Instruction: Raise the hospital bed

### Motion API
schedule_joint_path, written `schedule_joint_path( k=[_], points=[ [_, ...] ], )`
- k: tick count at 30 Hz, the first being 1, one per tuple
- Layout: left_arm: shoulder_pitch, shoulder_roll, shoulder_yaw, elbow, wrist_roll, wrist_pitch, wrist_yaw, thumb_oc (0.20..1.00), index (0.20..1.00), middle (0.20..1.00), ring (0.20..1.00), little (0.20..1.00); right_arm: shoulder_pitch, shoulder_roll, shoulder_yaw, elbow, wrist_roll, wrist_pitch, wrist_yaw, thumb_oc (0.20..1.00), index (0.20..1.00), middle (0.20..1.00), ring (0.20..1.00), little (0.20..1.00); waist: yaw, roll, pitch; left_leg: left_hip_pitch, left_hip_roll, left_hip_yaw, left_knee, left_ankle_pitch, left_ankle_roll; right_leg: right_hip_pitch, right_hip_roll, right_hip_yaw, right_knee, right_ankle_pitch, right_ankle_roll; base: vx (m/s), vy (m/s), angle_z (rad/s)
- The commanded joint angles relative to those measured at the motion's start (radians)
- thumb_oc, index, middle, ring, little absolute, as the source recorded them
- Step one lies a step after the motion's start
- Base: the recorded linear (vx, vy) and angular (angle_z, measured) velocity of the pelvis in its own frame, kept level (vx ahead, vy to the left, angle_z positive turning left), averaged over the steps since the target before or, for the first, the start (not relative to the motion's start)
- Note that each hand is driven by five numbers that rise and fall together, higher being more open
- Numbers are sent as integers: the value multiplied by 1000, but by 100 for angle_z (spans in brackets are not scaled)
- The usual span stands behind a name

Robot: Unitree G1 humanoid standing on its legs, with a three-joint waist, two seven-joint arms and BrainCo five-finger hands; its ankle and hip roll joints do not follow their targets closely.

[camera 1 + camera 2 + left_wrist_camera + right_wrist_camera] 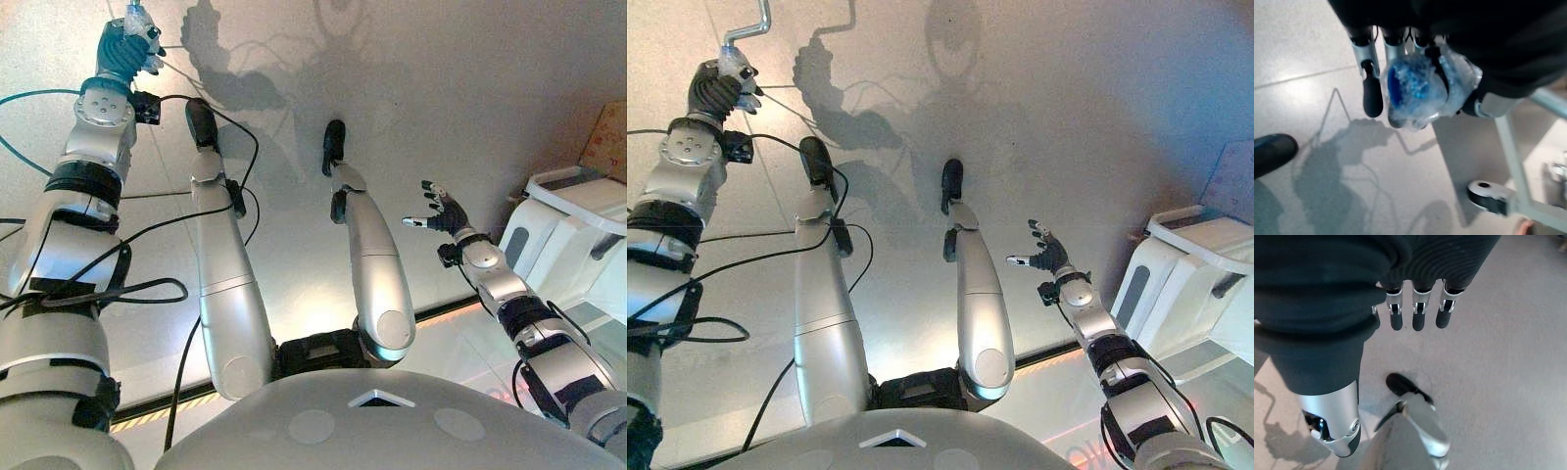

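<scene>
My left hand (718,90) reaches out to the far left, its fingers curled round the handle (1415,93) of the bed's crank. The handle is a blue knob wrapped in clear plastic. A bent silver crank rod (752,24) runs on past the hand. The pale metal bed frame (1513,161) and one of its caster wheels (1488,196) stand just beyond the handle. My right hand (443,212) hangs over the floor on the right, fingers spread and holding nothing, well short of the white bed end (573,220).
The white plastic bed end (1200,259) stands at the right edge. A brown cardboard piece (609,137) leans behind it. Pale floor lies between the two hands.
</scene>
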Motion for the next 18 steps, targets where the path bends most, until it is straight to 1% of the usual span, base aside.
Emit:
schedule_joint_path(
  k=[1,4,7,8,9,10,11,15,16,17,18],
  points=[
    [-1,74,-2,40,73,16,32,200,200,200,200,200,36,-56,-1,-26,51,6,-6,1000,1000,1000,1000,1000,17,-79,11,-27,33,-23,170,-159,-64,-20,-81,96,-146,122,63,-15,-37,-14],
    [-21,65,-13,66,107,18,27,200,200,200,200,200,34,-63,5,-45,53,3,-3,1000,1000,1000,1000,1000,6,-82,11,-26,39,-18,153,-146,-66,-51,-76,102,-123,119,57,-25,-86,-16],
    [-39,27,-31,34,134,18,36,200,200,200,200,200,19,-65,8,-51,49,4,-11,1000,1000,1000,1000,1000,-8,-82,11,-6,53,-6,74,-104,-78,-78,-68,100,-109,120,50,-27,-120,-12],
    [-38,27,-31,33,134,18,36,200,200,200,200,200,19,-65,8,-51,49,4,-11,1000,1000,1000,1000,1000,-8,-82,11,-5,53,-6,73,-103,-78,-78,-68,100,-109,120,50,-30,-134,3],
    [-42,-2,-45,24,149,17,34,200,200,200,200,200,9,-66,15,-45,37,5,-17,1000,1000,1000,1000,1000,-17,-79,11,10,60,0,14,-72,-89,-88,-63,99,-109,123,46,-21,-97,6],
    [-42,-2,-45,23,149,17,35,200,200,200,200,200,9,-66,15,-45,37,5,-17,1000,1000,1000,1000,1000,-17,-79,11,11,60,1,13,-71,-89,-88,-64,100,-109,123,46,-112,-186,9],
    [-61,-36,-64,6,156,15,40,200,200,200,200,200,-9,-66,15,-41,32,9,-26,1000,1000,1000,1000,1000,-35,-75,11,9,53,4,-61,3,-96,-113,-69,99,-114,151,43,-101,-138,9],
    [-51,-93,-97,-72,177,5,47,200,200,200,200,200,-28,-60,27,-38,11,11,-41,1000,1000,1000,1000,1000,-47,-63,11,83,77,14,-218,81,-113,-117,-41,96,-109,149,38,-46,-147,7],
    [-51,-93,-97,-72,177,5,47,200,200,200,200,200,-27,-60,27,-38,11,11,-41,1000,1000,1000,1000,1000,-47,-63,11,84,77,15,-219,81,-113,-117,-42,97,-109,149,38,-17,-154,-8],
    [-41,-122,-113,-123,163,-5,54,200,200,200,200,200,-33,-57,35,-30,2,14,-49,1000,1000,1000,1000,1000,-48,-56,11,135,93,20,-304,122,-121,-116,-20,99,-94,137,35,-15,-141,-12],
    [-41,-133,-126,-153,158,-10,56,200,200,200,200,200,-35,-57,36,-28,-3,15,-52,1000,1000,1000,1000,1000,-48,-50,11,159,98,23,-339,136,-121,-115,-15,101,-90,133,34,-18,-191,-19]
  ],
)
